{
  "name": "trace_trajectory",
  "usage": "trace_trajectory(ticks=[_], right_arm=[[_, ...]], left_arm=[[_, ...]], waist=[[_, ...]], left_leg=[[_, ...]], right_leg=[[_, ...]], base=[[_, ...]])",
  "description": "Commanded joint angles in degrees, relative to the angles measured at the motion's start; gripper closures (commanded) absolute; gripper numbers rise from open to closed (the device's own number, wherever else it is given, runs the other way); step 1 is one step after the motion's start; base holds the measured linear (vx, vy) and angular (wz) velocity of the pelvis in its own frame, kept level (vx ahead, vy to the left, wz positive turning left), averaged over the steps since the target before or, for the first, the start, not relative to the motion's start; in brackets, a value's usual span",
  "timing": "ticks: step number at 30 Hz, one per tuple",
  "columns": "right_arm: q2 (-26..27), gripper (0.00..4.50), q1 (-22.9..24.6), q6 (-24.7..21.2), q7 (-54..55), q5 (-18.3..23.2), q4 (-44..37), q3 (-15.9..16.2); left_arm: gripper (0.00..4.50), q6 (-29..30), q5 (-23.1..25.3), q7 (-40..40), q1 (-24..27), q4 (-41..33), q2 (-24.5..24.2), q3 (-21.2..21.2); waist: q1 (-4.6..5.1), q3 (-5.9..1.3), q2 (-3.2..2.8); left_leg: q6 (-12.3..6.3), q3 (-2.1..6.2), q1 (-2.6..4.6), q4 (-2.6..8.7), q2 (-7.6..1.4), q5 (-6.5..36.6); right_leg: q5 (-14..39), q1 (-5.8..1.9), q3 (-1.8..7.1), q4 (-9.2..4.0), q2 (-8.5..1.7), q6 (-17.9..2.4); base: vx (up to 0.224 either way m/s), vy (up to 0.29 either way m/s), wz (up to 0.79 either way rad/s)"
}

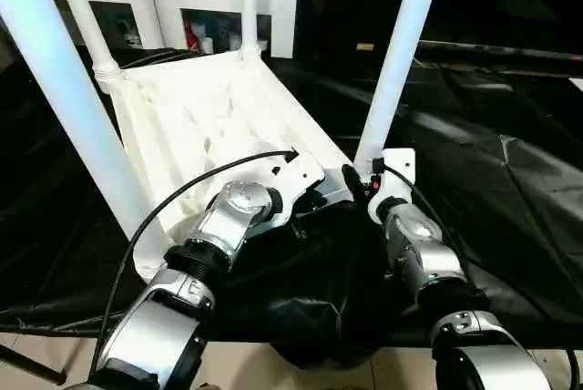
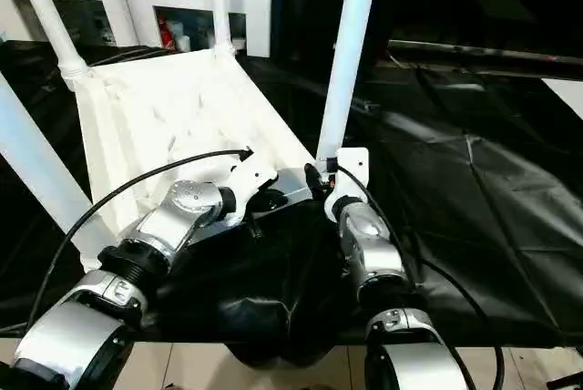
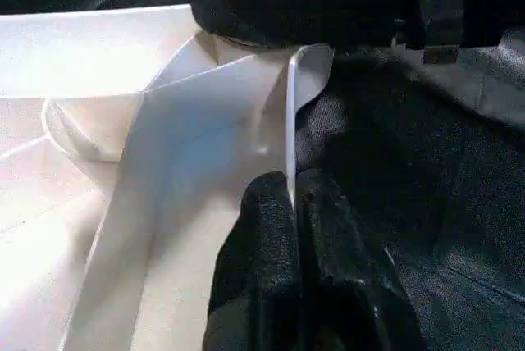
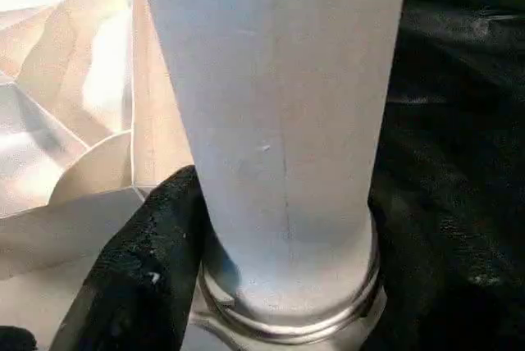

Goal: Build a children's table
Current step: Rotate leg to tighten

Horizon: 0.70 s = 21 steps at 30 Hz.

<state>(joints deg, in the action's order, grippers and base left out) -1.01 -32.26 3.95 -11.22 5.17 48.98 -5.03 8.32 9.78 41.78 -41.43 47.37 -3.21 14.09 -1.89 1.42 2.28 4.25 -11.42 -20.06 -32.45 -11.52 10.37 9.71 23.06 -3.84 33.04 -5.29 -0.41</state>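
Note:
The children's table lies upside down on the black cloth, its white ribbed tabletop [image 1: 209, 107] facing up. Four white legs stand in its corner sockets. The near right leg [image 1: 396, 62] rises just in front of my right gripper [image 1: 364, 180]. That gripper's black fingers [image 4: 143, 261] hug the leg [image 4: 279, 105] at its base, just above the socket ring. My left gripper [image 1: 316, 194] reaches in from the left to the same corner. Its fingers [image 3: 262, 228] are shut on the thin upright rim of the tabletop [image 3: 205, 121].
The near left leg [image 1: 73, 107] stands tall close to my left forearm. Black cloth covers the work table [image 1: 492, 162] and bunches over its front edge [image 1: 310, 308]. White cabinets with glass doors [image 1: 182, 7] stand behind the table.

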Motion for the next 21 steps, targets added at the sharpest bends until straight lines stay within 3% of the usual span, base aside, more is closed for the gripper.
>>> trace_trajectory(ticks=[1, 2, 3, 5, 7, 11, 12, 13, 15, 21], right_arm=[[2.8, 1.01, -1.1, -0.2, -3.7, -1.2, 1.9, 4.3], [2.4, 0.86, -1.2, 0.4, -4.1, -1.3, 2.1, 4.3], [1.5, 0.76, -1.0, 0.6, -6.5, -0.7, 1.3, 4.3], [1.1, 0.72, -0.9, 1.1, -8.1, -0.4, 1.1, 4.2], [-0.2, 0.72, -0.2, 0.4, -12.7, 1.0, -0.4, 4.1], [-6.6, 0.72, 3.2, -0.7, -28.5, 2.7, -6.4, 7.3], [-10.7, 0.72, 5.1, -1.6, -36.5, 3.8, -10.2, 9.1], [-10.7, 0.72, 5.1, -1.6, -36.5, 3.8, -10.2, 9.1], [-14.1, 0.72, 6.0, -2.0, -43.5, 4.6, -12.7, 10.2], [-17.2, 0.72, 5.0, -1.4, -49.4, 4.4, -13.0, 10.8]], left_arm=[[4.5, -1.1, -0.7, 2.0, 1.5, 0.6, 3.4, 3.0], [4.5, -1.4, -0.8, 2.4, 1.6, 0.4, 3.0, 2.8], [4.5, -1.8, -1.0, 3.4, 1.9, -0.1, 2.3, 2.7], [4.5, -2.0, -1.1, 4.0, 2.1, -0.5, 1.8, 2.6], [4.5, -2.1, -1.5, 5.6, 2.4, -1.2, 0.7, 2.4], [4.5, -3.6, -3.0, 12.4, 3.3, -3.0, -3.5, 2.0], [4.5, -4.4, -4.1, 17.3, 3.8, -4.1, -6.2, 2.0], [4.5, -4.4, -4.1, 17.3, 3.8, -4.1, -6.2, 2.0], [4.5, -4.6, -5.6, 23.3, 4.7, -5.9, -8.9, 2.3], [4.5, -3.4, -6.7, 30.4, 5.7, -7.9, -12.7, 3.2]], waist=[[0.16, -2.11, 0.3], [0.17, -2.07, 0.25], [0.22, -2.09, 0.58], [0.15, -2.1, 0.4], [0.03, -2.13, 0.6], [-0.21, -2.15, 0.75], [-0.52, -2.18, 0.91], [-0.57, -2.23, 0.94], [-0.55, -2.3, 0.81], [-0.7, -2.52, 0.41]], left_leg=[[-1.93, 1.03, 0.15, 4.14, -1.55, 20.0], [-2.03, 1.05, 0.1, 4.2, -1.6, 20.0], [-2.21, 1.04, 0.03, 4.19, -1.57, 20.0], [-2.53, 1.06, -0.02, 4.21, -1.65, 19.6], [-3.08, 1.04, -0.09, 4.13, -1.7, 19.2], [-4.29, 0.9, -0.41, 4.04, -1.71, 16.9], [-5.0, 0.85, -0.43, 3.92, -1.78, 15.8], [-5.37, 0.83, -0.52, 3.85, -1.75, 15.2], [-5.81, 0.76, -0.55, 3.84, -1.99, 13.8], [-5.69, 0.51, 0.05, 3.57, -2.33, 11.4]], right_leg=[[25.1, -1.28, 2.05, -5.15, -2.86, -6.8], [25.0, -1.36, 2.06, -5.14, -2.91, -6.9], [25.1, -1.44, 2.02, -5.11, -2.83, -6.9], [24.6, -1.49, 2.08, -5.03, -2.92, -7.0], [24.1, -1.68, 2.09, -4.93, -3.0, -7.4], [21.8, -2.01, 2.16, -4.72, -3.01, -8.0], [21.3, -2.3, 2.11, -4.66, -3.0, -8.0], [20.4, -2.43, 2.11, -4.45, -2.93, -8.2], [17.9, -2.26, 2.18, -4.09, -2.99, -9.6], [8.9, -2.19, 2.23, -2.82, -2.79, -14.3]], base=[[0.0, 0.0, 0.0], [0.0, 0.0, 0.0], [0.0, 0.0, 0.0], [0.0, 0.0, 0.0], [0.0, 0.0, 0.0], [0.0, 0.0, 0.0], [0.0, 0.0, 0.0], [0.0, 0.0, 0.0], [0.0, 0.0, 0.0], [0.0, 0.0, 0.0]])
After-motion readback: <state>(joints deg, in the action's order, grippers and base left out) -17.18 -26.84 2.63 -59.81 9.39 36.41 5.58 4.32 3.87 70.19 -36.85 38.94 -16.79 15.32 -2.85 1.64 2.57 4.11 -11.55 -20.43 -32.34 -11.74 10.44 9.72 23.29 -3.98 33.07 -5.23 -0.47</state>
